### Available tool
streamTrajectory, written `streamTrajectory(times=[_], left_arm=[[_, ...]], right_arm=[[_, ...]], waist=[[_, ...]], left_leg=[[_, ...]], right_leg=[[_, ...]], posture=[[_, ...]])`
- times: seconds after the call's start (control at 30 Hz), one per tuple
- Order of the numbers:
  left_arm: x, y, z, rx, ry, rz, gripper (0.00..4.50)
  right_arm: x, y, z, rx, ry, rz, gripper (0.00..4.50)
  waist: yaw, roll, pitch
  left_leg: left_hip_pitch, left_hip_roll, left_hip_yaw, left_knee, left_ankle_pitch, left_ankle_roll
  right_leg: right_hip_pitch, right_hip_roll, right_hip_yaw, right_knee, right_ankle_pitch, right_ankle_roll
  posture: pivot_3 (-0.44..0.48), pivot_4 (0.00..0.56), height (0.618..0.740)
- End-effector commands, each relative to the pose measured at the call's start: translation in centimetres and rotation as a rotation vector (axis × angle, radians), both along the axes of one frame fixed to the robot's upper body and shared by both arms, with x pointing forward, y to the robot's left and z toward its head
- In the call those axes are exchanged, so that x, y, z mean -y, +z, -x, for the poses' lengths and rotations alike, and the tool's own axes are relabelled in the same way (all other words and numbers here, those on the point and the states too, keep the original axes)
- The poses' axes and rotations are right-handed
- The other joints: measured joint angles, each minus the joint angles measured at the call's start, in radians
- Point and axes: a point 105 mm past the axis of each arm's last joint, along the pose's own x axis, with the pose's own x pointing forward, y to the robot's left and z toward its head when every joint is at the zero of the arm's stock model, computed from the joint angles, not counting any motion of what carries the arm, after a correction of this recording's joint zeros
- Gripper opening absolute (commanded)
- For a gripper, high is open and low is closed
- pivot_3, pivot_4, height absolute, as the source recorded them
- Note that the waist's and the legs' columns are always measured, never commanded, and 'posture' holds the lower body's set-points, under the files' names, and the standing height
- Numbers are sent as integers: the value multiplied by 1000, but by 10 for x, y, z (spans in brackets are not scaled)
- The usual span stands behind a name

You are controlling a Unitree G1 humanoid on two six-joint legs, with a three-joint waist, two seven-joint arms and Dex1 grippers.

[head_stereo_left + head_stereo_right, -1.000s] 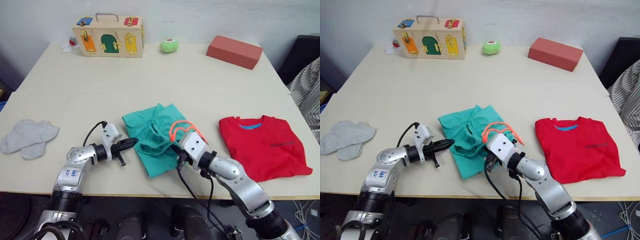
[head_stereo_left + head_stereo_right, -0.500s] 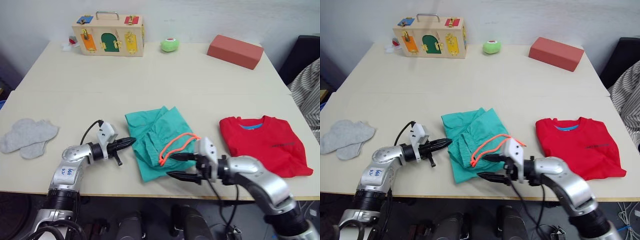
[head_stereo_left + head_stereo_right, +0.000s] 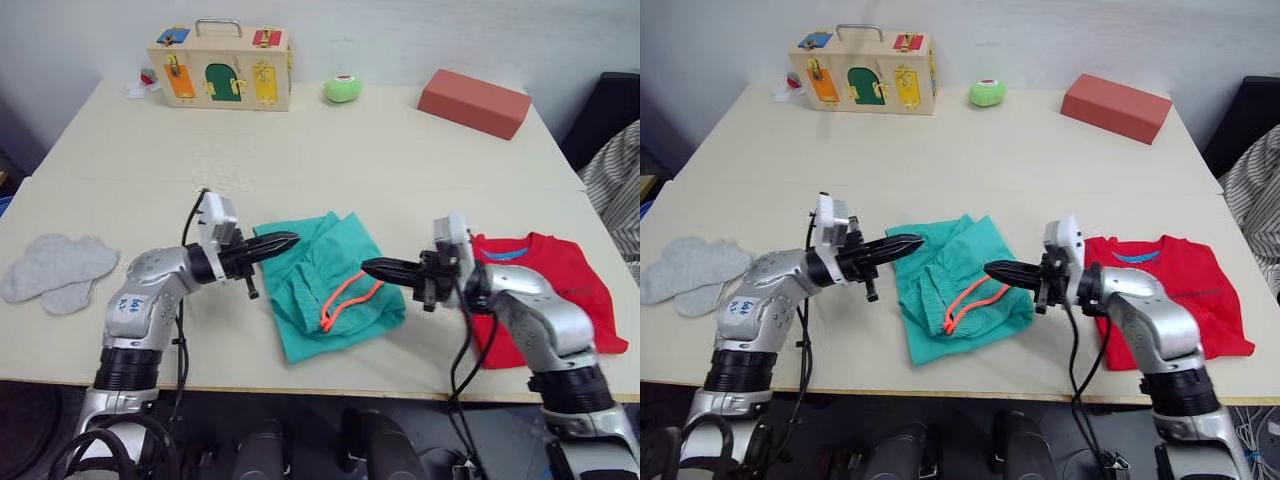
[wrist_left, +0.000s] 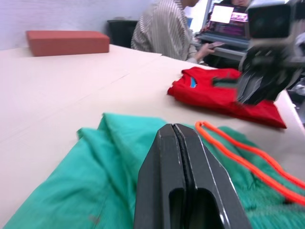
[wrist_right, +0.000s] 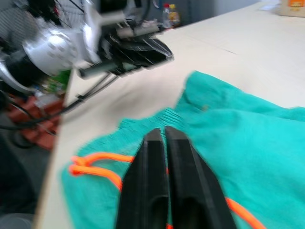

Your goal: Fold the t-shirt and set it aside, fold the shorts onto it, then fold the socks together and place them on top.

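The teal-green shorts (image 3: 318, 285) lie bunched in the middle of the table, their orange-pink drawstring (image 3: 345, 297) looped on top. My left gripper (image 3: 290, 240) is shut and empty, hovering over the shorts' left back corner. My right gripper (image 3: 368, 266) is shut and empty too, pointing left just above the shorts' right edge. Both sets of tips face each other across the cloth. The red t-shirt (image 3: 560, 290) lies flat to the right, blue label at its neck. The grey socks (image 3: 55, 270) rest at the far left.
A wooden latch box (image 3: 218, 65), a green ball (image 3: 342, 89) and a red block (image 3: 473, 102) stand along the table's back. A person in a striped shirt (image 4: 167, 28) sits beyond the right edge. The front edge runs close below the shorts.
My right gripper has swung up and to the right, away from the drawstring, and went from open to shut. The left gripper rose and reached over the shorts' corner.
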Motion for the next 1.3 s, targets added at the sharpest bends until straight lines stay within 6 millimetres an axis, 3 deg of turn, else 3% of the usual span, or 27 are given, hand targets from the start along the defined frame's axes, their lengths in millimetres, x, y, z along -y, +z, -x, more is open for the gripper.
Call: streamTrajectory(times=[0.03, 0.17, 0.23, 0.33, 0.43, 0.57, 0.7, 0.8, 1.0, 1.13, 1.23, 1.3], left_arm=[[31, -19, -5, -25, -27, -81, 0], [47, -39, -15, -93, 13, -70, 0], [52, -61, -14, -136, 22, -134, 0], [45, -87, -16, -176, 84, -207, 0], [32, -97, -18, -178, 136, -217, 0], [25, -80, -7, -89, 55, -137, 0], [15, -57, 3, -10, -42, -90, 0], [10, -52, 9, -4, -90, -104, 0], [10, -65, 8, -29, -61, -170, 0], [7, -89, 4, -65, 16, -186, 0], [2, -99, 7, -68, 30, -189, 0], [3, -96, 10, -55, 26, -173, 0]], right_arm=[[-13, -24, -18, 70, -48, 72, 35], [-20, -50, -19, 69, -40, 140, 35], [-19, -65, -11, 37, -28, 180, 35], [-15, -80, 4, -12, -4, 219, 35], [-12, -84, 22, -46, 37, 214, 35], [-10, -59, 35, -36, 69, 90, 35], [-6, -16, 18, -5, 19, -54, 35], [-6, 3, -6, 13, -37, -107, 35], [-20, -23, -44, 4, -105, 25, 35], [-11, -43, -66, 20, -197, 109, 35], [4, -35, -74, 7, -253, 61, 35], [9, -24, -63, -49, -169, -4, 191]], waist=[[-1, 0, 0], [-6, 0, 0], [-5, 0, 0], [-3, 0, 0], [-2, 0, -1], [-8, 0, -2], [-18, 0, -1], [-24, 1, -1], [-25, 1, -1], [-28, 1, -1], [-28, 1, -1], [-28, 1, -1]], left_leg=[[0, 0, 2, 0, 0, 0], [1, 0, 5, 0, 1, 0], [1, 1, 5, 1, 1, 0], [3, 1, 5, 0, 1, 0], [5, 1, 5, 0, 0, 1], [6, 2, 4, -1, -1, 1], [5, 3, 5, -1, 0, -1], [5, 3, 4, 0, 0, 1], [3, 3, 4, -1, 2, -2], [2, 1, 7, 0, 2, 1], [3, 1, 7, 2, 2, 2], [3, 1, 7, 2, 2, 2]], right_leg=[[0, 0, 1, 0, 0, 0], [-2, 1, 4, 0, 0, 1], [-2, 2, 4, 0, 0, 1], [0, 2, 5, 0, 0, 1], [1, 1, 5, 1, 0, 1], [1, 1, 6, 1, 0, 1], [-1, 2, 5, 4, 1, -1], [-1, 2, 5, 4, 2, -4], [-2, 2, 4, 3, 2, -4], [-2, 1, 6, 4, 3, -3], [-1, 0, 6, 2, 4, -1], [0, -1, 6, 2, 4, -1]], posture=[[0, 150, 740], [0, 150, 740], [0, 150, 740], [0, 150, 740], [0, 150, 740], [0, 150, 740], [0, 150, 740], [0, 150, 740], [0, 150, 740], [0, 150, 740], [0, 150, 740], [0, 150, 740]])
